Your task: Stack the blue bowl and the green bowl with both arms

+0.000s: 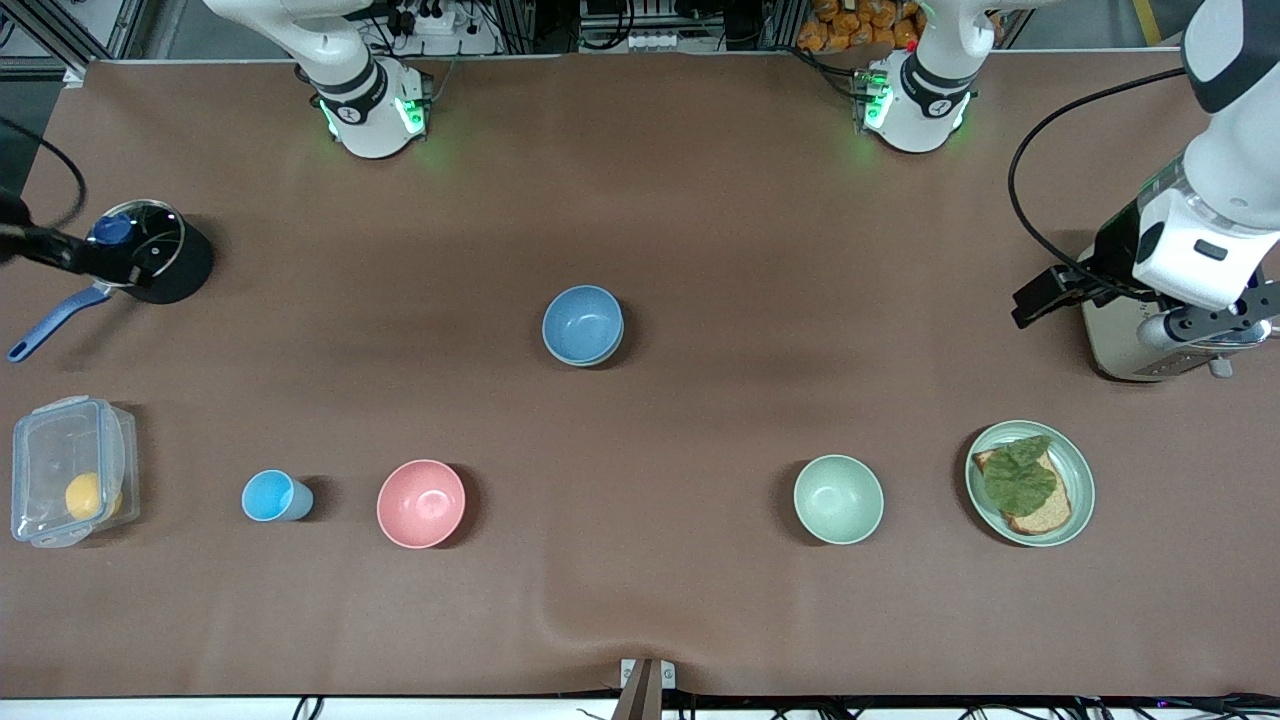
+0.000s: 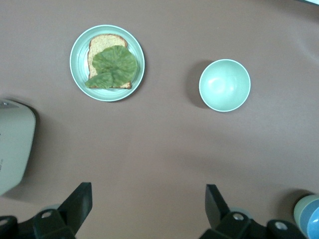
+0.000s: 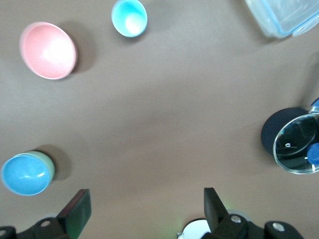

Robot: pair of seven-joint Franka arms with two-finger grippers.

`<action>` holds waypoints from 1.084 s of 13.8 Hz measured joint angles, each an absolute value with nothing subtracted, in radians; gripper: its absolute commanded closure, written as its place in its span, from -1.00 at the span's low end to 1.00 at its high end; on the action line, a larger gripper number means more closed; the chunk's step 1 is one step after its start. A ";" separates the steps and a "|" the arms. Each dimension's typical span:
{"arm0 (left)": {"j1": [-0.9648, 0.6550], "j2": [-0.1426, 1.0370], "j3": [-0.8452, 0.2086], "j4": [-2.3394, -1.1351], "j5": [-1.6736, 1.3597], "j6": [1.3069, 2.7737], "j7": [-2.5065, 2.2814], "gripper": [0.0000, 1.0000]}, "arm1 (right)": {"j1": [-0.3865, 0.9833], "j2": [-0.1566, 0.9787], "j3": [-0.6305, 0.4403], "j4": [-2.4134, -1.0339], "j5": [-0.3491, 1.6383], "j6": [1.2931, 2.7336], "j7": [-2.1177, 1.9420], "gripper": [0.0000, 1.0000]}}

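The blue bowl (image 1: 583, 322) sits in the middle of the table, nested inside the green bowl. The green bowl's rim (image 3: 49, 160) shows around the blue bowl (image 3: 25, 174) in the right wrist view. Both also show at the edge of the left wrist view, the green rim (image 2: 300, 210) around the blue inside (image 2: 314, 225). My left gripper (image 1: 1040, 298) is open and empty, high over the left arm's end of the table; it also shows in the left wrist view (image 2: 147, 204). My right gripper (image 1: 30, 242) is open and empty, high over the pot; it also shows in the right wrist view (image 3: 145, 206).
A paler mint-green bowl (image 1: 838, 498) and a green plate (image 1: 1078, 470) with bread and lettuce lie toward the left arm's end, with a metal appliance (image 1: 1118, 352). A pink bowl (image 1: 421, 503), light-blue cup (image 1: 275, 496), clear box (image 1: 65, 470) and lidded pot (image 1: 150, 250) lie toward the right arm's end.
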State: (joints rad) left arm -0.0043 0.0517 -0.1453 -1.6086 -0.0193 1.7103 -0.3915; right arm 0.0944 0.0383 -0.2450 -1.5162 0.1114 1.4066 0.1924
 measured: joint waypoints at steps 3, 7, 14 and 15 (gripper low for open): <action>-0.018 0.017 -0.139 -1.636 0.001 1.695 -0.333 -1.00 | 0.047 0.001 -0.184 -1.422 0.109 1.355 0.195 -1.00; -0.073 -0.036 -0.139 -1.673 0.054 1.620 -0.331 -1.00 | -0.012 0.005 -0.116 -1.378 0.065 1.344 0.194 -1.00; -0.070 -0.038 -0.118 -1.676 0.056 1.619 -0.201 -1.00 | -0.018 0.039 -0.076 -1.393 0.023 1.429 0.192 -1.00; -0.069 -0.040 -0.113 -1.672 0.056 1.612 -0.179 -1.00 | -0.018 0.039 -0.075 -1.394 0.022 1.430 0.192 -1.00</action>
State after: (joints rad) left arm -0.0693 -0.0400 -0.1134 -1.6716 0.0564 1.6121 -0.1793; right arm -0.0178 0.0390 -0.0751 -1.3939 0.0222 1.4297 0.1916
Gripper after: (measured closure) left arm 0.000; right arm 0.000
